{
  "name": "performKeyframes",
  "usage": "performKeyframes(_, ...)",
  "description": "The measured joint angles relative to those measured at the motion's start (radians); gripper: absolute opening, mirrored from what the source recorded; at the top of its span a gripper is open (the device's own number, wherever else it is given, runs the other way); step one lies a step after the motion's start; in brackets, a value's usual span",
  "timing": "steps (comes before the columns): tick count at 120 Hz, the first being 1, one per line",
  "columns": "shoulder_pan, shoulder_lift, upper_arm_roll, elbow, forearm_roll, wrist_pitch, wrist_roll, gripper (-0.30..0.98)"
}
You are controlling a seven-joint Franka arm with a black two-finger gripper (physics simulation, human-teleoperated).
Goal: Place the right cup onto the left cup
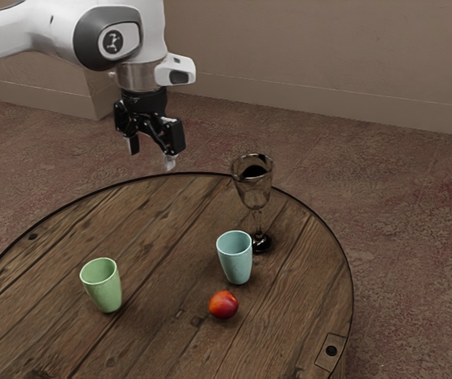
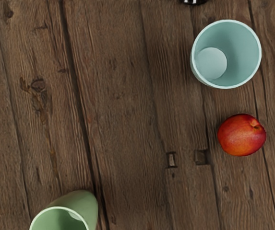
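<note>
High above the table's far edge hangs my gripper (image 1: pixel 151 156), its two fingers apart and nothing between them. A green cup (image 1: pixel 103 286) stands upright at the exterior view's left, and a light-blue cup (image 1: pixel 235 259) stands upright toward the exterior view's right. The wrist view looks down into the blue cup (image 2: pixel 226 54), which is empty inside, and onto the green cup (image 2: pixel 75 212), partly cut off by the picture's border. The two cups are well apart, and neither touches my gripper.
A red fruit (image 1: pixel 224 305) lies close to the blue cup; the wrist view has the same fruit (image 2: pixel 242 134). Just behind the blue cup rises a tall dark glass goblet (image 1: pixel 254 189). All stand on a round wooden table (image 1: pixel 162 237).
</note>
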Motion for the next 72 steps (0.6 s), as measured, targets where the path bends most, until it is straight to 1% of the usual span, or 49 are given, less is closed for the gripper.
performKeyframes(25,0.028,-0.001,-0.003,-0.021,-0.005,0.044,-0.003,0.69)
performKeyframes(47,0.062,0.006,-0.006,-0.086,-0.048,0.101,-0.012,0.69)
performKeyframes(58,0.049,0.01,-0.005,-0.115,-0.056,0.141,-0.023,0.69)
performKeyframes(72,0.0,0.013,-0.006,-0.168,-0.062,0.205,-0.037,0.69)
